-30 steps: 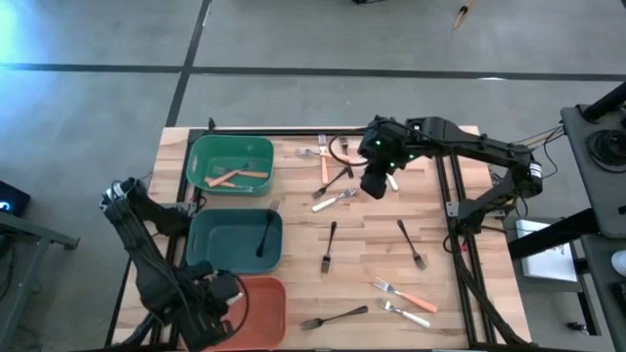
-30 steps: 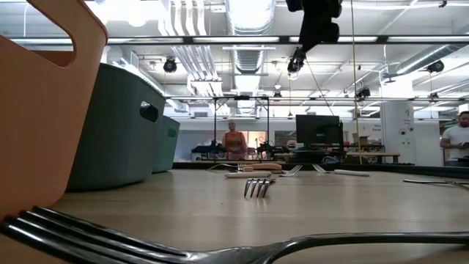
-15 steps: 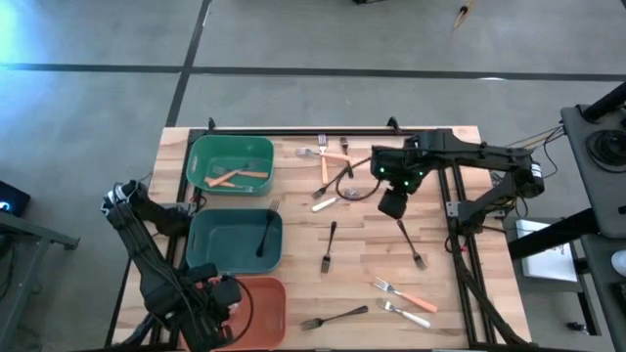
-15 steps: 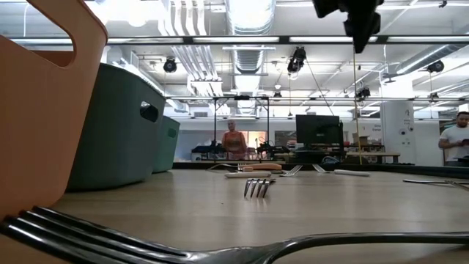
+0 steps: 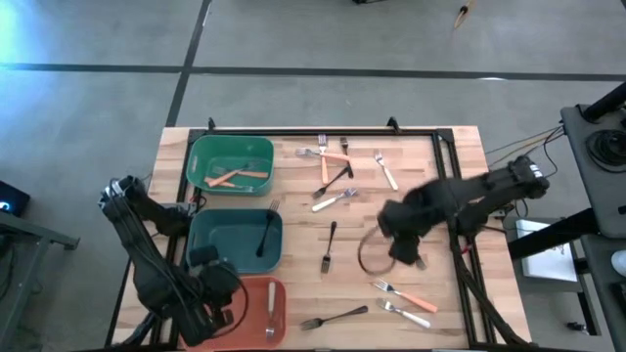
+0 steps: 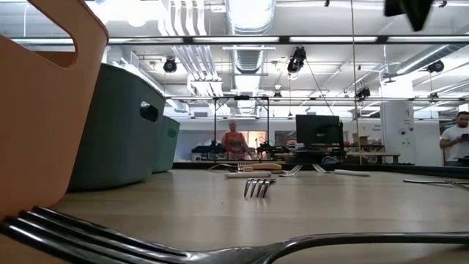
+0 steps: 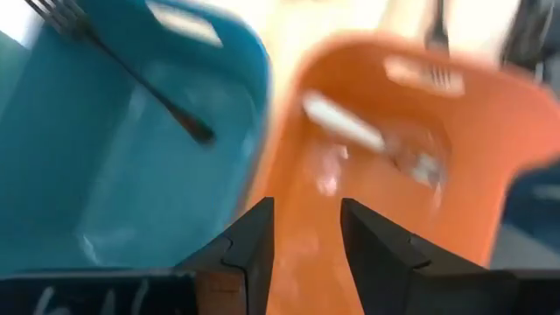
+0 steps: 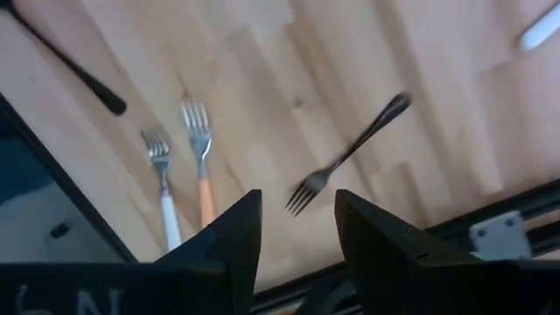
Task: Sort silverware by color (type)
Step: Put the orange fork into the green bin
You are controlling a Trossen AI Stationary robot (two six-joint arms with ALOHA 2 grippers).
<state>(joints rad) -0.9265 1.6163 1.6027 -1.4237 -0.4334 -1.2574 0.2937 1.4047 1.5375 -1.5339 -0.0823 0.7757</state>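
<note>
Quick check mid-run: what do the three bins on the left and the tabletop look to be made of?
The green bin, teal bin and salmon-orange bin look like moulded plastic: uniform colour, rounded corners, a soft sheen in the left wrist view and a cut-out handle in the low view. The tabletop looks like light butcher-block wood, with visible planks and grain, matte finish.

Both arms dark, jointed; black cable loop beside right arm [image 5: 460, 200]; pincer fingers [image 7: 249, 249] black, wedge-shaped.
</note>
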